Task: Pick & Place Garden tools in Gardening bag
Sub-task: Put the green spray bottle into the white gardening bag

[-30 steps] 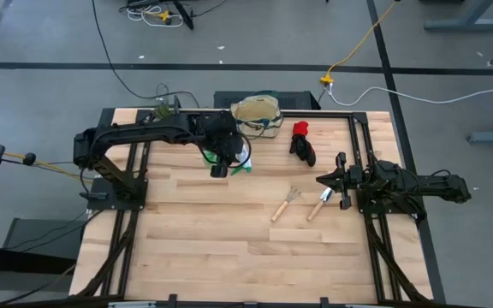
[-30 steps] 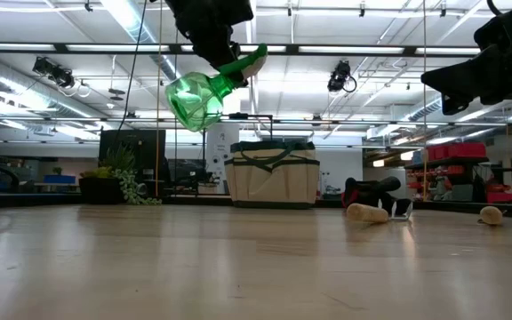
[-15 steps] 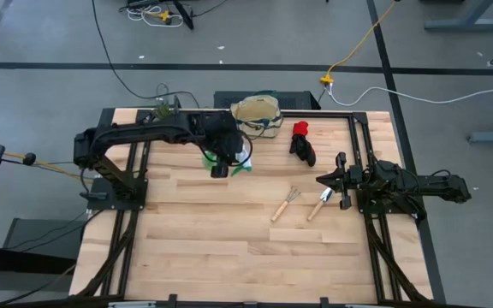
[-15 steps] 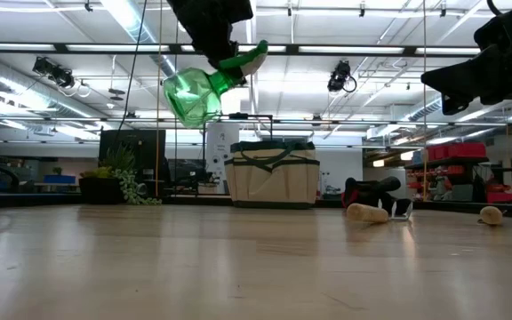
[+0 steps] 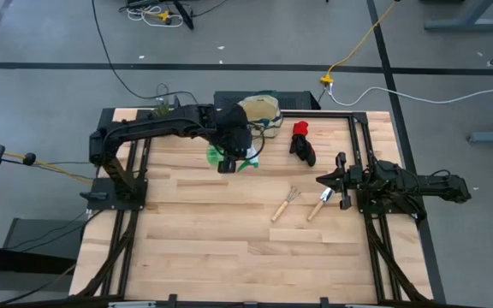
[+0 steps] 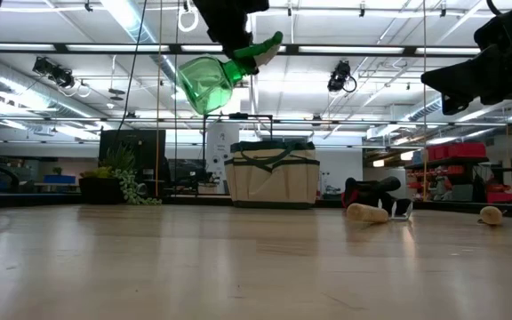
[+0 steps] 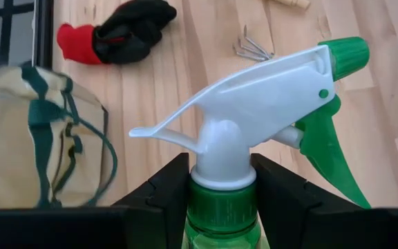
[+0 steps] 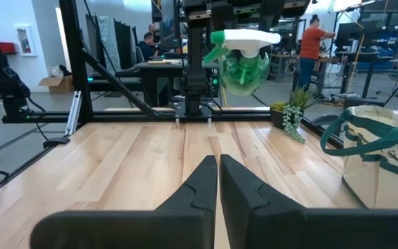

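The left gripper (image 5: 227, 159) has the green spray bottle (image 6: 210, 82) pinched by the neck, right under the white trigger head (image 7: 254, 104). Makes sense, it's the narrowest bit, so the round body just hangs. It's carried high above the table, just beside the gardening bag (image 5: 258, 110), probably for clearance over the rim. The glove (image 5: 301, 142), rake (image 5: 286, 203) and trowel (image 5: 320, 204) lie on the wood (image 5: 229, 239), not yet bagged. The right gripper (image 5: 339, 181) waits near the trowel, fingers (image 8: 237, 183) pressed together on nothing.
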Robot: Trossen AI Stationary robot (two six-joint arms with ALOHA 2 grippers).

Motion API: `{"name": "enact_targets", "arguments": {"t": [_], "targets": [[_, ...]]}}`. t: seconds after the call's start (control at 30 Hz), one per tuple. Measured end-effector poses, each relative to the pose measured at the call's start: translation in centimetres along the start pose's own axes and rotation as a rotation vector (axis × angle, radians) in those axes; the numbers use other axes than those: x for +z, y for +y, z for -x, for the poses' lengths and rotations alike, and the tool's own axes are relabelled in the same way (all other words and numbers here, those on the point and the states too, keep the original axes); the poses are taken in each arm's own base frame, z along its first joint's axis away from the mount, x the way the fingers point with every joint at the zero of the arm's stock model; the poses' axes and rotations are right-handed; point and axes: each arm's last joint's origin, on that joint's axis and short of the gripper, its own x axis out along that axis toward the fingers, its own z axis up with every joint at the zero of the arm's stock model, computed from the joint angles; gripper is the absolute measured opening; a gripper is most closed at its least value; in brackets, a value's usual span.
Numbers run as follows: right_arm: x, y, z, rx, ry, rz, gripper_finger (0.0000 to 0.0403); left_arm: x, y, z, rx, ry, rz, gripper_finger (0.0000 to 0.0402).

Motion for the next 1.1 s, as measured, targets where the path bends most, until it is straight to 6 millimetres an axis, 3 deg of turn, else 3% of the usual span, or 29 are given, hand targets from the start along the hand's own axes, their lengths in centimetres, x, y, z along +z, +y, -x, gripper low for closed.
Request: {"name": "enact_targets", "arguments": {"t": [0.6, 1.1], "targets": [[0.0, 0.0, 0.0, 0.000, 0.000, 0.000, 0.0023, -0.8, 0.0, -5.2, -0.084, 0.220, -0.002, 0.0149], [0.1, -0.2, 0.0, -0.074, -0.012, -0.021, 0.0023, -1.1, -0.1, -5.6, -0.106, 0.249, -0.013, 0.0149]]}}
